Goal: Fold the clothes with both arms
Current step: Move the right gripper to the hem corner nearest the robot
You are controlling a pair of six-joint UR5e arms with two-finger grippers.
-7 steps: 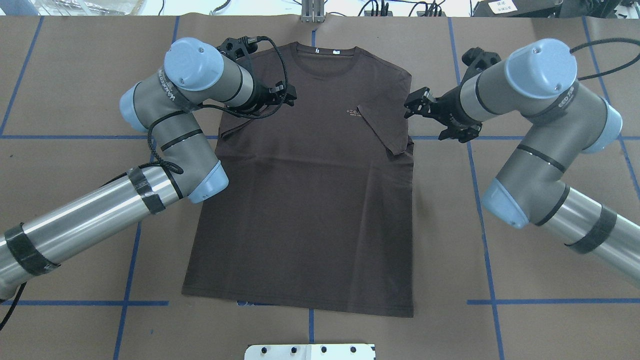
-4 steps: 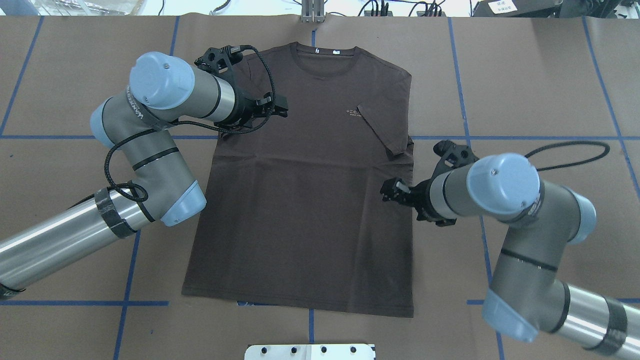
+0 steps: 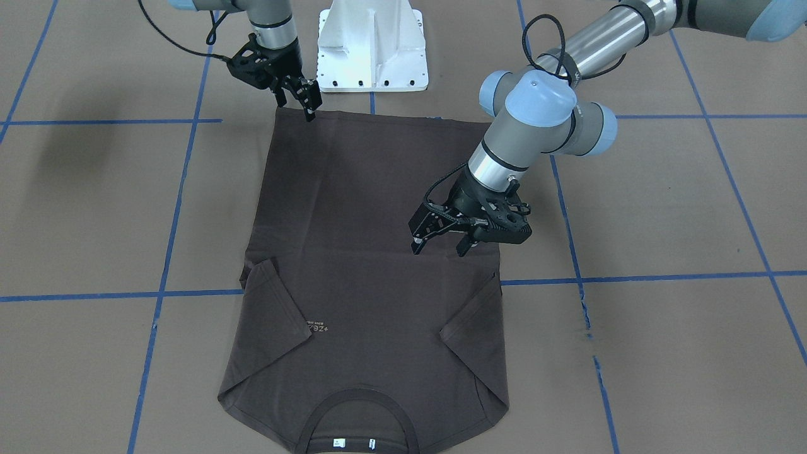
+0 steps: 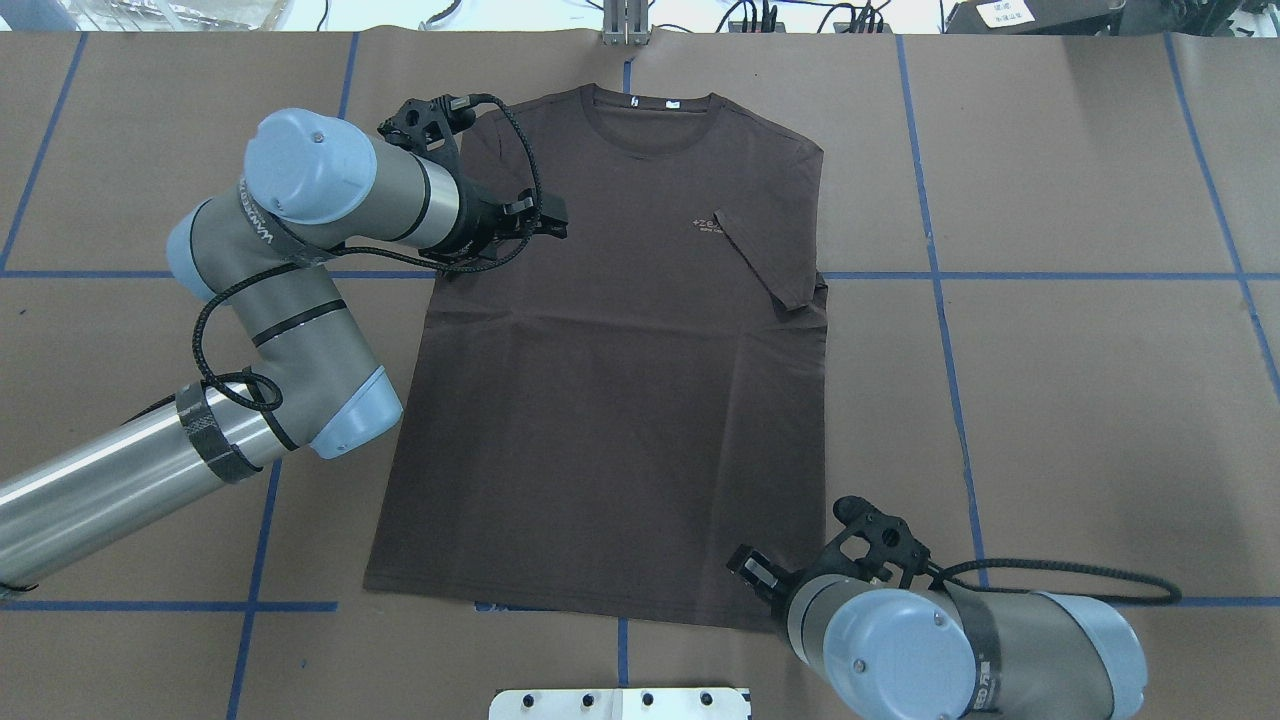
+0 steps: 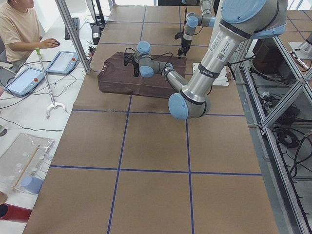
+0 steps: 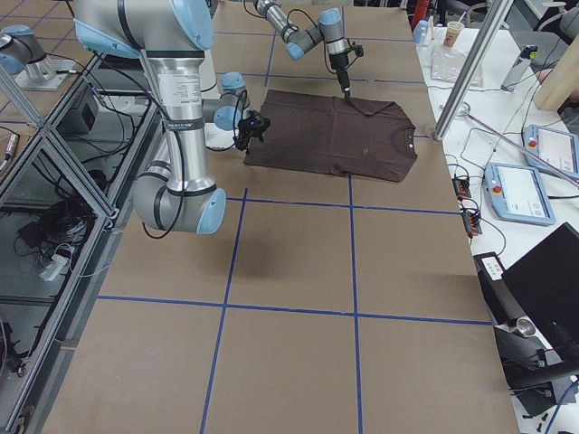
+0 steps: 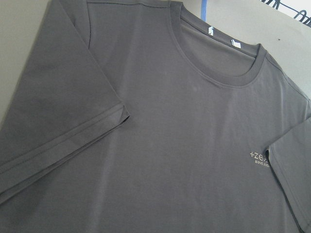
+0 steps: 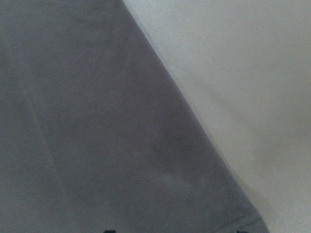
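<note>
Looking at the brown table with blue tape lines [image 4: 1050, 400], where is the shirt? (Ann)

The dark brown short-sleeved T-shirt [image 4: 600, 420] lies flat in the middle of the table. Its round ribbed collar [image 7: 221, 81] is on the side far from the robot. Its bottom edge is near the white metal base [image 3: 372, 57]. Both sleeves are folded in over the chest. The sleeve on the robot's right hides the end of the small pale letters [image 7: 260, 158]. (Ben)

What about the silver-grey left arm [image 4: 300, 300] with the light blue caps? (Ann)

It reaches over the shirt from the left. The black two-finger left hand [image 3: 439, 249] hangs above the shirt's left side, close to the folded left sleeve. Its two fingers are spread apart and hold nothing. Its own camera looks down on the collar and most of the chest. (Ben)

And the silver-grey right arm [image 4: 1010, 640]? (Ann)

It is tucked in close to the base. The black two-finger right hand [image 3: 296, 106] points down at the shirt's bottom corner on the robot's right. Its fingers are wide apart, with no cloth between them. I cannot tell if a fingertip touches the shirt. Its camera sees only the shirt's edge and some bare table. (Ben)
</note>
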